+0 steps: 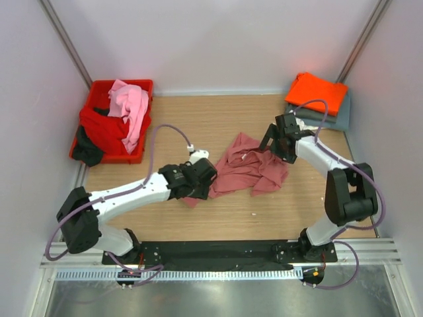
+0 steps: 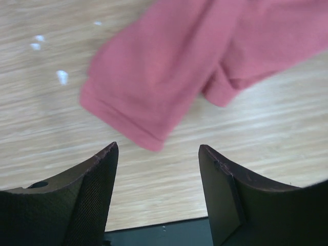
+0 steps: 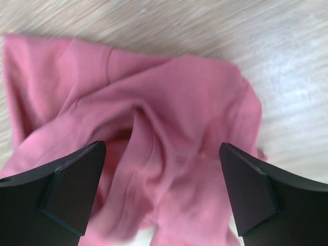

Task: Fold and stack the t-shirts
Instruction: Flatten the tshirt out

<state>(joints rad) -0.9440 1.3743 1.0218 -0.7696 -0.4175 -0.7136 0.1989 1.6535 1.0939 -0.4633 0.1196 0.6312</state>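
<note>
Left gripper (image 2: 159, 148): jaws apart, nothing between them. A sleeve hem of the crumpled dusty salmon-pink cloth t-shirt (image 2: 154, 77) lies just ahead on the wooden table (image 1: 231, 119). Your right gripper (image 3: 161, 146) hangs wide open over the same shirt's bunched middle.

Progress, as you can judge it: about midway. Beyond your right gripper, a folded orange cloth t-shirt (image 1: 316, 91) rests on a grey-blue t-shirt (image 1: 340, 113).

Far to the left gripper's left, the red plastic crate (image 1: 142, 82) holds a light pink t-shirt (image 1: 129, 102), a red t-shirt (image 1: 102, 129) and a dark t-shirt (image 1: 86, 150), all unfolded.
</note>
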